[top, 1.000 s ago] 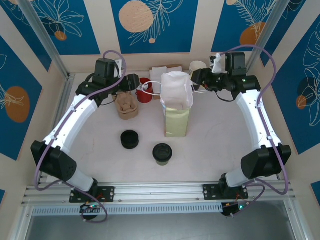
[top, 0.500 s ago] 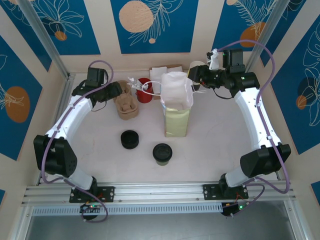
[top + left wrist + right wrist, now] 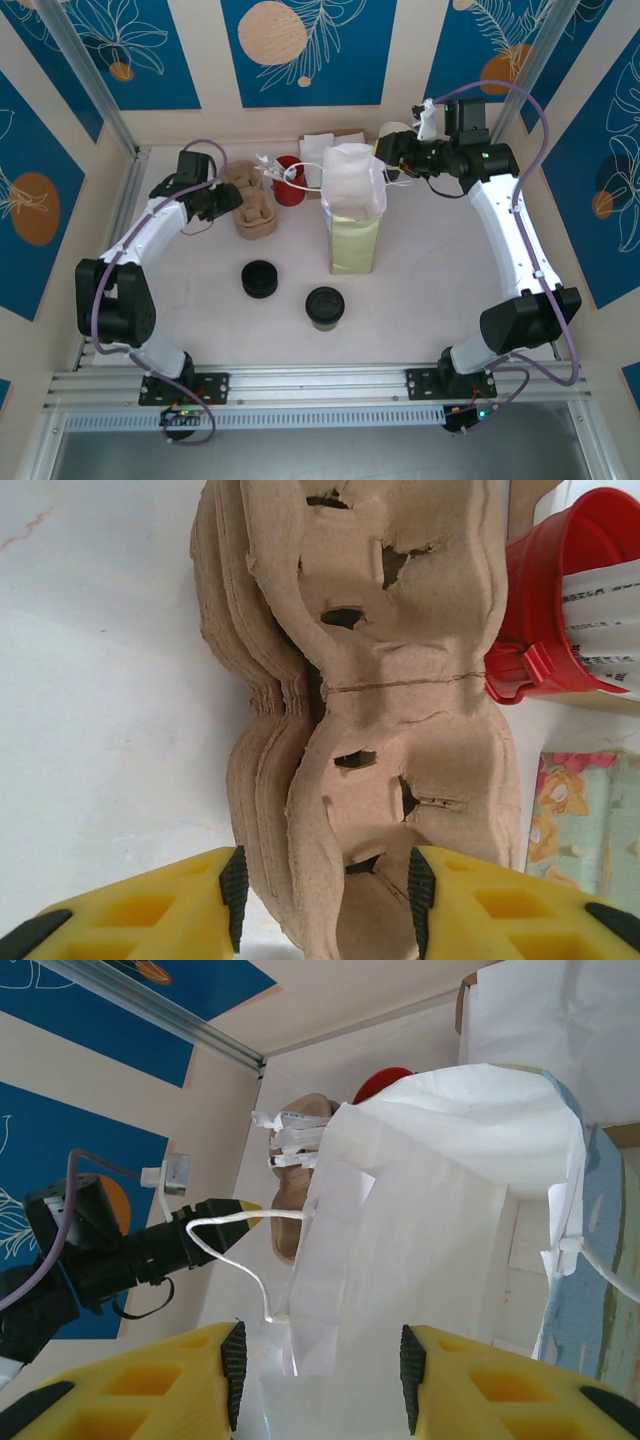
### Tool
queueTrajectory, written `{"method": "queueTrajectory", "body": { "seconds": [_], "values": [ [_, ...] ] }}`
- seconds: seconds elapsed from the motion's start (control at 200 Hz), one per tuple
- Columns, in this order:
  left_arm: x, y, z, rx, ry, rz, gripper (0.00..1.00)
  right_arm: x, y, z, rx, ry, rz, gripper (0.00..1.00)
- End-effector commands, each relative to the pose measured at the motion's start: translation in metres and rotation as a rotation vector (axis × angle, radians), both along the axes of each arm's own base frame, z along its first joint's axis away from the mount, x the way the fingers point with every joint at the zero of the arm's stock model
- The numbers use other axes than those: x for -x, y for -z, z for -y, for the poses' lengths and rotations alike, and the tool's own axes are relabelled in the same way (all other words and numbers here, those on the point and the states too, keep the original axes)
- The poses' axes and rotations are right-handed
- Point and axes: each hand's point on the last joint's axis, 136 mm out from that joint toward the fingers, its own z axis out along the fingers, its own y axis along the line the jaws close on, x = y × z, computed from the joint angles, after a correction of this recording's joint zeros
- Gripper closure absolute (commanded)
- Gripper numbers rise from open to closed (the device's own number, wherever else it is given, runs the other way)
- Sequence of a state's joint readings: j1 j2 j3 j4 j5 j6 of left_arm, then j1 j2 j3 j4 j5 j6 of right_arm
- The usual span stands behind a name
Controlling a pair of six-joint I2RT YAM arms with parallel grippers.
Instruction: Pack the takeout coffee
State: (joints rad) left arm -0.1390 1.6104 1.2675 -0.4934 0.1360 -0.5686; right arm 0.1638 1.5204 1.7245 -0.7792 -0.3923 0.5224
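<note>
The takeout coffee point(image 3: 325, 307), an olive-green cup with a black lid, stands near the front middle of the table, far from both grippers. My left gripper point(image 3: 230, 197) is low at the left end of a stack of brown pulp cup carriers point(image 3: 256, 213). In the left wrist view the left gripper point(image 3: 325, 900) is open, its fingers either side of the carrier stack's left rim. My right gripper point(image 3: 386, 152) hovers at the top right of the white paper bag point(image 3: 353, 215). The right gripper point(image 3: 318, 1375) is open, with the bag's point(image 3: 450, 1230) mouth edge between its fingers.
A low stack of black lids point(image 3: 260, 279) lies left of the coffee. A red cup point(image 3: 289, 181) holding sachets stands right of the carriers, also seen as the red cup point(image 3: 575, 610) from the left wrist. Cream cups point(image 3: 394, 132) and napkins point(image 3: 322, 146) sit against the back wall.
My left arm has drawn back to the left and dropped to the carrier stack. My right gripper has shifted slightly at the bag's top.
</note>
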Motion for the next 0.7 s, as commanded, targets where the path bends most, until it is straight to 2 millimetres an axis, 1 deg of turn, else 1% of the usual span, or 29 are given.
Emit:
{"method": "queueTrajectory", "body": {
  "seconds": [0.0,0.13,0.3,0.41,0.5,0.695],
  "values": [
    [-0.002,0.012,-0.002,0.029,0.006,-0.016,0.54,0.011,-0.013,-0.003,-0.021,-0.023,0.01,0.53],
    [-0.003,0.019,0.002,0.048,0.014,-0.025,0.57,0.013,-0.012,-0.002,-0.018,-0.019,0.007,0.53],
    [-0.004,0.027,0.006,0.076,0.025,-0.025,0.63,0.015,-0.009,-0.001,-0.015,-0.015,0.001,0.53],
    [-0.004,0.032,0.009,0.084,0.031,-0.032,0.69,0.016,-0.008,-0.001,-0.015,-0.014,-0.003,0.53],
    [-0.005,0.032,0.009,0.089,0.034,-0.027,0.72,0.018,-0.008,-0.001,-0.015,-0.013,-0.003,0.53],
    [-0.005,0.025,0.012,0.106,0.046,-0.006,0.83,0.019,-0.009,0.0,-0.014,-0.009,-0.002,0.53]
  ]
}}
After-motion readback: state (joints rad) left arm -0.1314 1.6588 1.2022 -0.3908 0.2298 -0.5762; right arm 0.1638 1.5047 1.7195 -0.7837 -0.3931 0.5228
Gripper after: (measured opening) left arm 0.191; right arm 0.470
